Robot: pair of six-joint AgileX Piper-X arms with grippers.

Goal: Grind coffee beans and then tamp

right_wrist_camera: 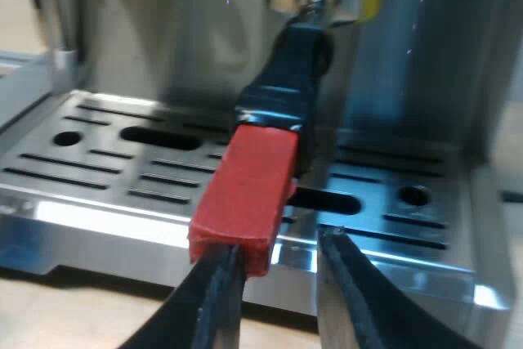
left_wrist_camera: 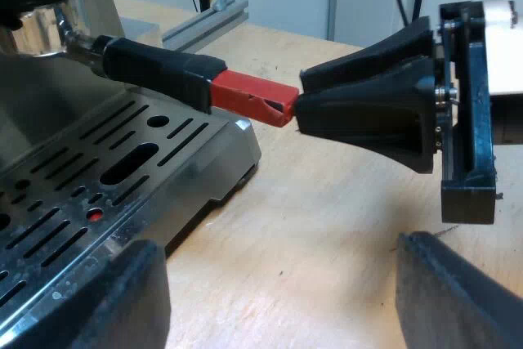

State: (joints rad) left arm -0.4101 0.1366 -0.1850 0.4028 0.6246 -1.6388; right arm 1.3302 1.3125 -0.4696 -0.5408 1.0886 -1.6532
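Left wrist view: the holder (left_wrist_camera: 45,26) is sitting locked into the espresso machine (left_wrist_camera: 49,112), with what is in its basket hidden. Its handle (left_wrist_camera: 159,71) is reaching out over the drip tray (left_wrist_camera: 233,140). The right gripper (left_wrist_camera: 298,108) is meeting the red end (left_wrist_camera: 249,96). My left gripper (left_wrist_camera: 282,263) is hanging spread wide over the wooden table (left_wrist_camera: 327,202).

Right wrist view: the right gripper's fingers (right_wrist_camera: 216,300) are standing parted at the red end's tip and are not clamping it. Whether they are touching it is hard to tell.
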